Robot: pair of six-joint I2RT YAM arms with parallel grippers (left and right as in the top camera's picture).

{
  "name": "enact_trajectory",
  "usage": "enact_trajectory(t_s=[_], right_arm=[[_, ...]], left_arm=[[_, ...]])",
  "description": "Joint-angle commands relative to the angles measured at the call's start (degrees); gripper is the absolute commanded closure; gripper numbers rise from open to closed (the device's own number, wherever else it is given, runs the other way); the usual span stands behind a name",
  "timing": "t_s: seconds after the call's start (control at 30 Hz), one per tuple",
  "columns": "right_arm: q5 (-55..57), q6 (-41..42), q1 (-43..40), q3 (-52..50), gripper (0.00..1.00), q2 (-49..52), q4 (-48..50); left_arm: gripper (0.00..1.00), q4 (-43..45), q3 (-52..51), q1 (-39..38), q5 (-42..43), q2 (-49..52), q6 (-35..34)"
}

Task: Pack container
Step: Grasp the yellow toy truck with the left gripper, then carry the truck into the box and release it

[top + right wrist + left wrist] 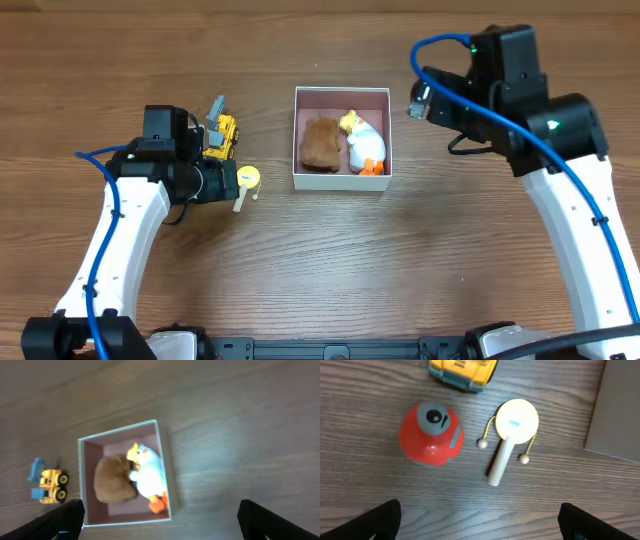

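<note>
Container (pixel 340 183) sits mid-desk (pixel 330 270), between the two arms, open side up. It already holds a brown plush (pixel 320 146) on the left and a white duck (pixel 366 145) on the right, touching each other; a bare pink strip shows along the far wall. Left end effector (pixel 479 506) hovers released, fingers spread wide and holding nothing, above a red toy (pixel 431 433) and a rattle drum (pixel 512 435) left of the container. A yellow truck (pixel 222 135) stands just beyond them. Right end effector (pixel 157 508) hangs to the right of the container, likewise spread and empty. We judge the step in hand to be a pick by the left arm. Neither toy lies centred between its fingers: the red toy is off to one side, the rattle to the other. We would shift over one toy before descending, so the other is not nudged. For the rattle we would grip the stick handle and avoid the two beads on their cords, which may swing or snag. The red toy looks rounded and glossy, so we would close across its widest part. Placement should aim at the bare far strip. Writing: none legible; the small bluish mark on the rattle face and the black mark on the red toy's grey patch are too small to read.
</note>
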Motion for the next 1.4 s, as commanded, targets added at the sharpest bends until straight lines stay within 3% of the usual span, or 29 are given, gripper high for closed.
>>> enact_trajectory(t_s=[0.0, 0.1, 0.2, 0.3, 0.47, 0.67, 0.7, 0.73, 0.93, 1.07, 1.13, 1.23, 1.33, 1.37], right_arm=[[-0.7, 0.0, -3.9, 0.6, 0.0, -0.3, -1.5], [-0.9, 0.0, -5.2, 0.6, 0.0, -0.2, -1.7], [-0.9, 0.0, -5.2, 0.6, 0.0, -0.2, -2.1], [-0.9, 0.0, -5.2, 0.5, 0.0, -0.2, -3.0], [-0.4, -0.2, -5.2, 0.5, 0.0, -0.2, -4.3], [0.5, -0.2, -5.2, 0.5, 0.0, -0.2, -4.3], [0.5, -0.2, -5.2, 0.5, 0.0, -0.2, -4.3], [0.7, -0.2, -5.2, 0.5, 0.0, -0.2, -4.3], [0.7, -0.2, -5.2, 0.5, 0.0, -0.2, -4.3], [0.7, -0.2, -5.2, 0.5, 0.0, -0.2, -4.4], [0.7, -0.2, -5.2, 0.5, 0.0, -0.2, -4.8], [0.7, -0.2, -5.2, 0.5, 0.0, -0.2, -5.4], [0.7, -0.2, -5.2, 0.5, 0.0, -0.2, -6.0], [0.7, -0.2, -5.2, 0.5, 0.0, -0.2, -6.1]], left_arm=[[0.0, -1.1, 7.7, -0.1, 1.9, 0.8, 3.0], [0.0, -8.0, 21.9, 0.0, -2.8, 5.6, 6.1], [0.0, -17.4, 37.6, 0.0, -4.1, 17.0, 10.2], [0.02, -22.1, 45.5, 0.0, -4.1, 27.4, 14.8], [0.23, -22.2, 46.1, 0.0, -4.1, 37.2, 19.3], [0.23, -21.4, 46.1, -0.1, -4.0, 42.8, 19.3], [0.1, -20.8, 46.1, -0.1, -4.0, 44.0, 19.1], [0.1, -20.5, 46.1, -0.1, -4.0, 44.5, 18.7], [0.19, -18.6, 46.1, -0.1, -4.1, 47.1, 17.6], [0.37, -16.1, 46.1, -0.1, -4.1, 47.2, 17.6], [0.54, -15.2, 46.1, -0.1, -4.1, 47.2, 17.6], [0.64, -15.0, 46.1, -0.1, -4.0, 47.2, 17.6], [0.94, -15.8, 46.1, -0.1, -4.1, 47.1, 17.6], [0.96, -16.3, 46.1, -0.1, -4.1, 47.0, 17.6]])
